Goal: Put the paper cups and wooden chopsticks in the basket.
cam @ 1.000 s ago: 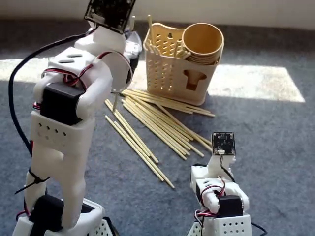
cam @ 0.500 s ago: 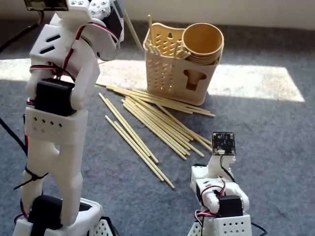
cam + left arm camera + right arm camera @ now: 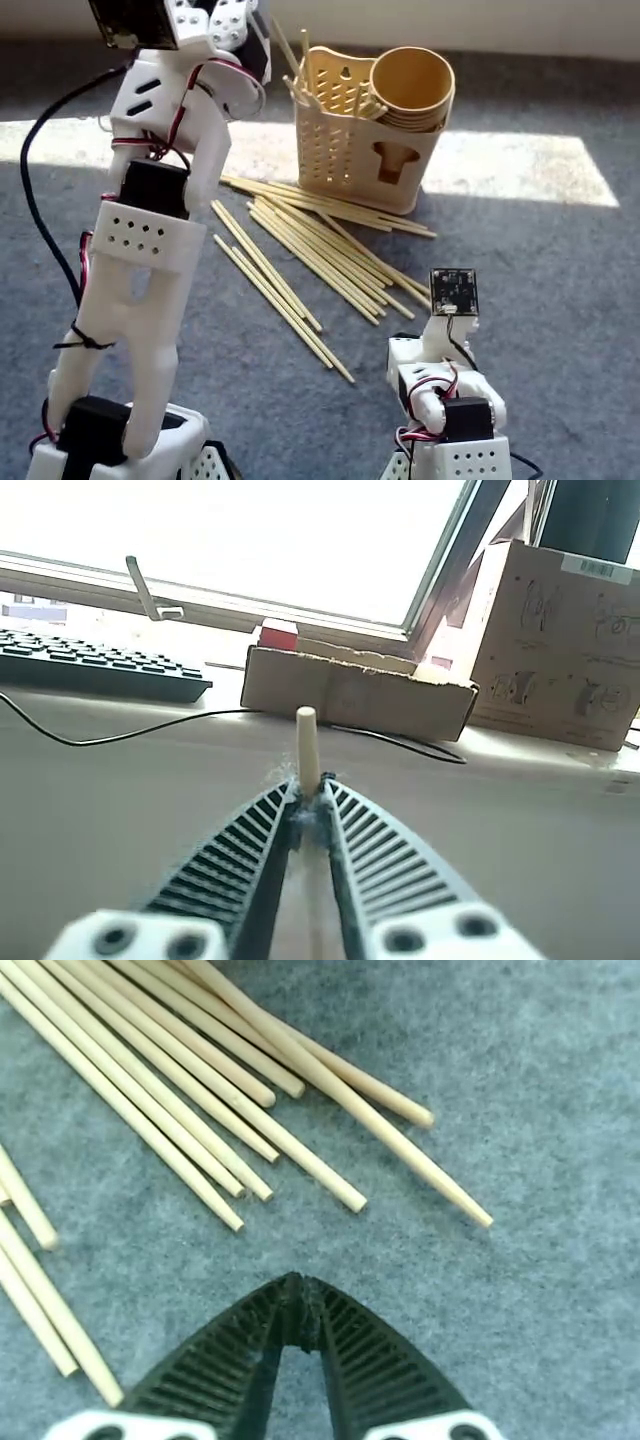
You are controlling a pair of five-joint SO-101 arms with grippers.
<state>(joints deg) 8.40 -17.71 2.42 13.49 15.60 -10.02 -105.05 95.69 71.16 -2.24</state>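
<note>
Left claw point(image 3: 308, 802) pinching a pale wooden chopstick point(image 3: 306, 735) up by the cream slotted plastic basket point(image 3: 345, 150), probably for the drop; right claw point(image 3: 298, 1315) closed, empty.

basket point(image 3: 360, 150): 1 | cup stack point(image 3: 412, 85): 1 | loose chopsticks point(image 3: 310, 250): over ten | arms point(image 3: 150, 230) point(image 3: 445, 400): 2

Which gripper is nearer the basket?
Left. The left gripper, shut on a chopstick, is up beside the basket rim; the right gripper is low by the loose chopsticks.
</note>
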